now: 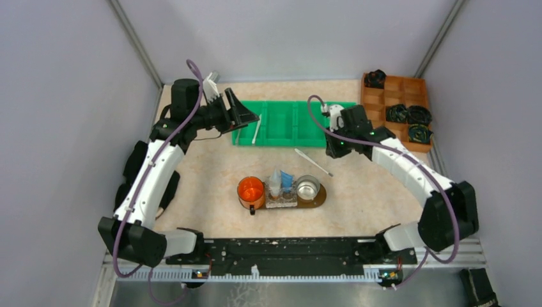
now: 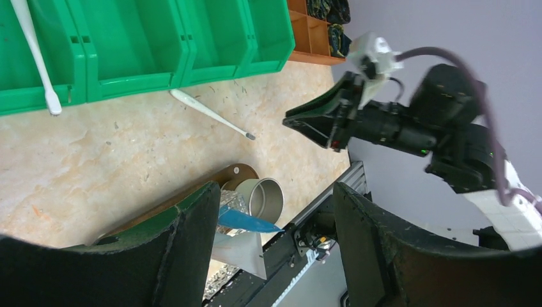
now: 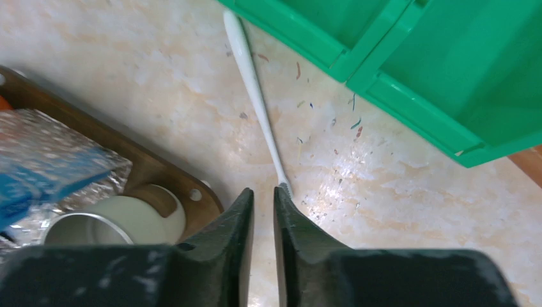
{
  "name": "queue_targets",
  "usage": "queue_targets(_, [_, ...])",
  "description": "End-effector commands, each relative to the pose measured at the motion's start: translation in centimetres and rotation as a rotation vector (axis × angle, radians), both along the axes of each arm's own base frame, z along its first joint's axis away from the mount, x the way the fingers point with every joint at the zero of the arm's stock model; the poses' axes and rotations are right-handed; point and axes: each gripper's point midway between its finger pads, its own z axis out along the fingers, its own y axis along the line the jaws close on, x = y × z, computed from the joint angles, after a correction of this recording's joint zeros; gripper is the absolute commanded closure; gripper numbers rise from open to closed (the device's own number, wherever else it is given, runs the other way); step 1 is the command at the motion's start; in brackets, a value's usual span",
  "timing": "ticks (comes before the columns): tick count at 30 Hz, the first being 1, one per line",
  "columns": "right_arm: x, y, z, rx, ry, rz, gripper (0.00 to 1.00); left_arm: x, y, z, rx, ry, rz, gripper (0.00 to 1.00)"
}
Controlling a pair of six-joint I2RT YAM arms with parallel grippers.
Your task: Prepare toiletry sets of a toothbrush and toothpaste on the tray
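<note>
Hovering above the counter, the right pincer (image 3: 262, 192) has its fingers drawn almost together with only a thin slit between them and nothing in it. A white toothbrush (image 3: 255, 89) lies slanted on the bare counter below it, one end just beside the front wall of the green bin (image 1: 287, 121) and the other pointing toward the near right. The left pincer (image 2: 273, 192) stands wide open and empty over the left end of the bin, where a second toothbrush (image 1: 255, 130) lies in the leftmost compartment. The bin runs along the far edge. The dark wooden tray (image 1: 317, 199) sits mid-counter, nearer the near edge. It carries an orange cup (image 1: 250, 190), a clear holder with a white tube (image 1: 275, 181) and a blue tube (image 1: 287, 180) standing in it, and a metal cup (image 1: 307, 188). An orange-brown compartmented box (image 1: 396, 86) fills the far right corner.
</note>
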Motion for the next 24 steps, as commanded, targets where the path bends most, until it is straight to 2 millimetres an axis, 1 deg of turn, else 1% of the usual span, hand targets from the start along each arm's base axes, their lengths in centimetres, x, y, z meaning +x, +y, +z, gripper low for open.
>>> queue_targets(1, [0.0, 0.7, 5.4, 0.085, -0.075, -0.029, 0.78, -0.4, 0.0, 0.7, -0.026, -0.026, -0.010, 0.29])
queue_targets(2, [0.1, 0.8, 5.1, 0.087, -0.061, -0.038, 0.70, -0.5, 0.0, 0.7, -0.030, -0.026, -0.011, 0.29])
queue_targets(3, [-0.1, 1.0, 4.5, 0.088, -0.036, -0.035, 0.66, -0.5, -0.1, 0.7, -0.033, -0.025, -0.013, 0.29])
queue_targets(6, [-0.5, 1.5, 1.3, 0.053, 0.064, -0.013, 0.65, -0.7, -0.1, 0.8, -0.036, -0.027, -0.014, 0.29])
queue_targets(10, [-1.2, 1.7, -2.7, -0.008, 0.142, 0.013, 0.61, -0.9, 0.0, 0.6, -0.031, -0.025, -0.013, 0.29])
queue_targets(12, [-1.1, 1.3, -4.0, -0.036, 0.160, -0.004, 0.59, -1.0, 0.1, 0.6, -0.031, -0.024, -0.013, 0.29])
queue_targets(14, [-0.9, 1.1, -4.8, -0.051, 0.165, -0.016, 0.59, -1.1, 0.1, 0.6, -0.032, -0.023, -0.013, 0.29])
queue_targets(18, [-0.2, 1.7, -6.0, -0.047, 0.176, -0.015, 0.59, -1.1, 0.0, 0.5, -0.037, -0.021, -0.015, 0.29])
queue_targets(24, [0.6, 1.9, -8.1, -0.064, 0.184, -0.007, 0.61, -1.1, 0.1, 0.7, -0.029, -0.025, -0.015, 0.29])
